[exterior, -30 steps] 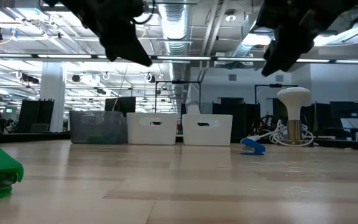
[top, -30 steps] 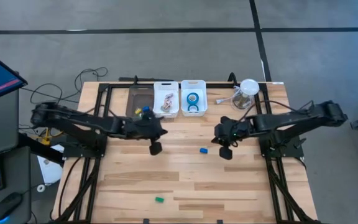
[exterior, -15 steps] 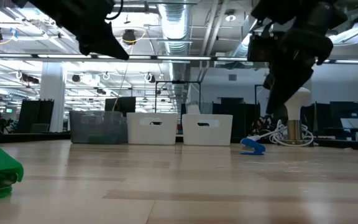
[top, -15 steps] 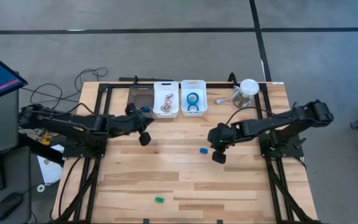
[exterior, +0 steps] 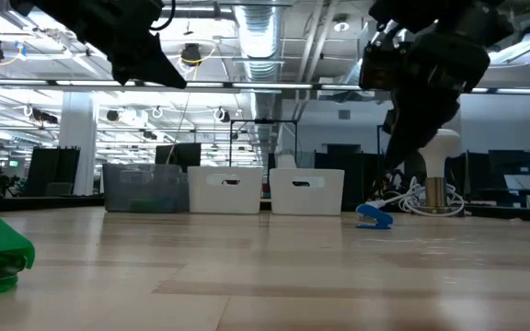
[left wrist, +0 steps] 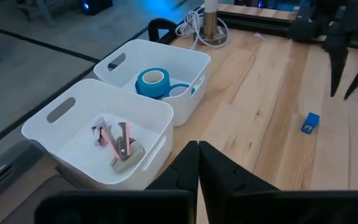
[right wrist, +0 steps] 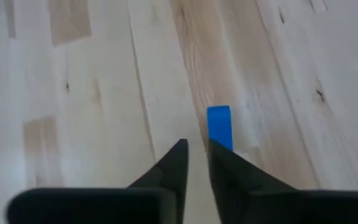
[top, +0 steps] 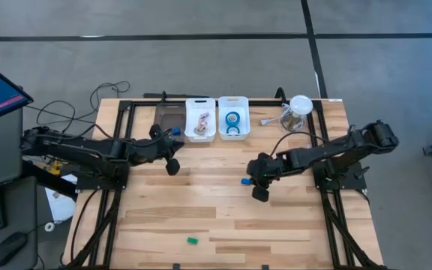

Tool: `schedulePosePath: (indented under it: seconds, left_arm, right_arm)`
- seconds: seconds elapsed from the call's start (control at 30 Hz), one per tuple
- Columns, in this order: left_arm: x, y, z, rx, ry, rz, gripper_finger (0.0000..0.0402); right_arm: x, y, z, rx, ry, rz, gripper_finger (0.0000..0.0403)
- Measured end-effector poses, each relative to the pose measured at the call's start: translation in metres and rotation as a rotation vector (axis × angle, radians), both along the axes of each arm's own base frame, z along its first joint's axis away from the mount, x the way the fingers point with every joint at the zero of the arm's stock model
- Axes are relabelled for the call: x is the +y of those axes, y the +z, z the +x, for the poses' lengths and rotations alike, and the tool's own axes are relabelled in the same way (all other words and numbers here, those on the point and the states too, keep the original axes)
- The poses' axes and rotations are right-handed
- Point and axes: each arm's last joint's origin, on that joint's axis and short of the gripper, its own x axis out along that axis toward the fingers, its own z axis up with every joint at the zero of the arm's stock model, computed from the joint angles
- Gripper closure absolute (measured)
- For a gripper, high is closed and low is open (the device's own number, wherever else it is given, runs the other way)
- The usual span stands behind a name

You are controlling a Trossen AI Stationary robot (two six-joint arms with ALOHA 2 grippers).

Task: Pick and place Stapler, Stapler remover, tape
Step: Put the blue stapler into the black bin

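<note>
The counter [top: 201, 217] is pale wood with lighter and darker planks and small dark knots. Both arms are black, and so is the frame under them. Two bins [left wrist: 98, 134] are white; a third bin [exterior: 145, 188] beside them is grey and half clear. The tape [left wrist: 152, 83] is bright blue with a pale centre. A small blue stapler [right wrist: 220, 126] lies on the wood (the same blue as the rolls, almost). A small green thing [top: 192, 241] lies near the counter's front edge. The floor [top: 201, 52] is grey with dark lines.
</note>
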Motion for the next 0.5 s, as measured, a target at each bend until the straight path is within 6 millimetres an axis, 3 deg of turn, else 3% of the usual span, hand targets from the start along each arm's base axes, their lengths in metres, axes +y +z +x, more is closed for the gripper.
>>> schedulePosePath:
  seconds: [0.27, 0.5]
  left_arm:
    - [0.000, 0.001, 0.001, -0.011, 0.000, -0.001, 0.0399]
    - [0.000, 0.002, 0.001, -0.024, 0.000, -0.002, 0.0398]
  right_arm:
    - [0.001, -0.005, 0.007, 0.026, -0.009, -0.006, 0.0248]
    - [0.002, -0.028, 0.011, 0.121, -0.011, -0.023, 0.0180]
